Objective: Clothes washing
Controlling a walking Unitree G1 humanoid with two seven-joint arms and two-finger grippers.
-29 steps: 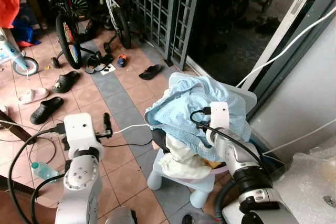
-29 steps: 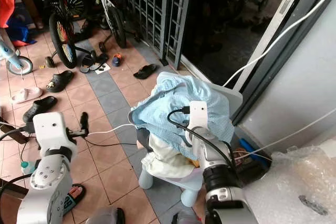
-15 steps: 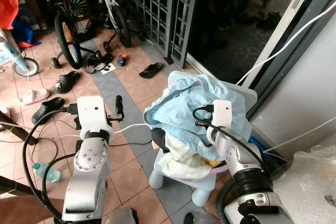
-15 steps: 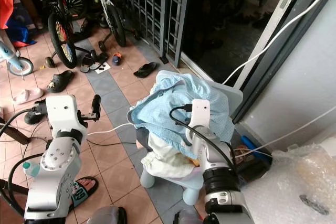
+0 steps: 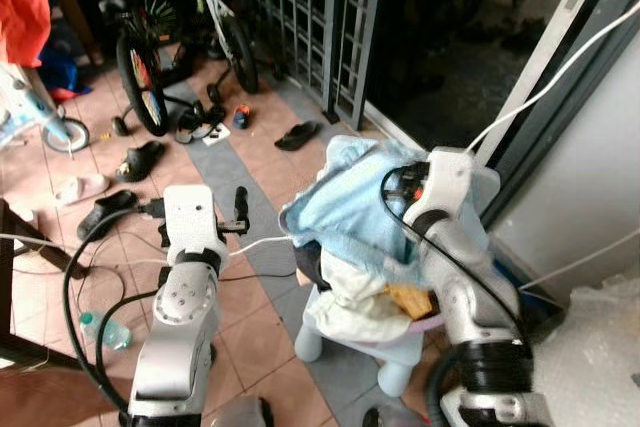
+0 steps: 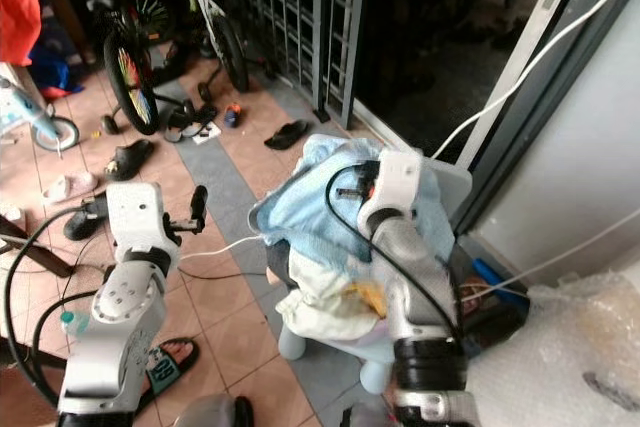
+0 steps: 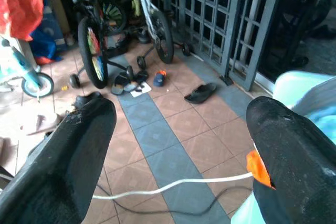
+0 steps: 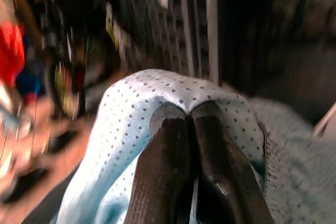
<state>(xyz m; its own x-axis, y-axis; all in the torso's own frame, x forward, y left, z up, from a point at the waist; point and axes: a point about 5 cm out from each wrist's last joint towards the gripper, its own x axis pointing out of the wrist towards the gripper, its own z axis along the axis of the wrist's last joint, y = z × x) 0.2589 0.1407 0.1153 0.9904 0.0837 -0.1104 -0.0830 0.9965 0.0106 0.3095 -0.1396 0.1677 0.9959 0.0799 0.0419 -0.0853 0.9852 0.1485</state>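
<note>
A heap of clothes lies on a small pale plastic chair: a light blue dotted cloth on top, a white garment under it, and an orange-yellow piece at its right. My right gripper is pushed into the top of the blue cloth. Its fingers are pressed together and the dotted fabric wraps over their tips. To the left of the chair, above the tiled floor, my left gripper is held open and holds nothing.
Bicycles and a metal gate stand beyond the chair. Sandals lie scattered on the tiles. A white cable runs along the floor to the chair. A bottle lies low left, and bubble wrap lies low right by the wall.
My right wrist has risen and turned, pulling the blue cloth up and uncovering the orange-yellow piece. My left arm has come up and closer to the chair. The camera shifted slightly.
</note>
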